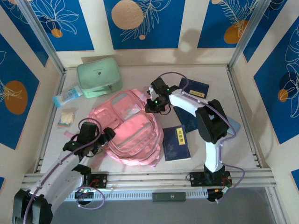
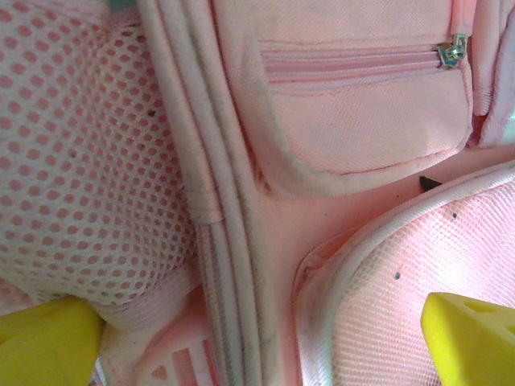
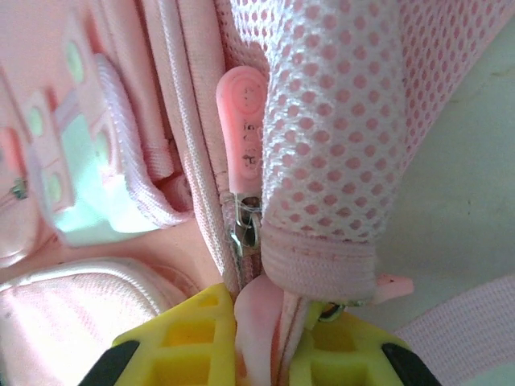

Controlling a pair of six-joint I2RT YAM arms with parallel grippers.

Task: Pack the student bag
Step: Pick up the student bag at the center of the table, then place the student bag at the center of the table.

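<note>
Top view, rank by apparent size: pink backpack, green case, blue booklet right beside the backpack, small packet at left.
1. pink backpack, by far the largest
2. green case
3. blue booklet, somewhat smaller than the case
4. small packet

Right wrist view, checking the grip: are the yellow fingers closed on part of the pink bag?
Yes, the right fingers pinch a pink fold of the student bag between them.

Robot test cell, pale tabletop point(image 1: 135, 77) framed by silver aluminium rails point(image 1: 149, 177), blue wall panels printed with white leaves and orange discs point(image 1: 140, 23) beyond the right gripper point(image 1: 153, 104), white robot arms point(image 1: 212, 156) bolted at the table's near edge.
</note>
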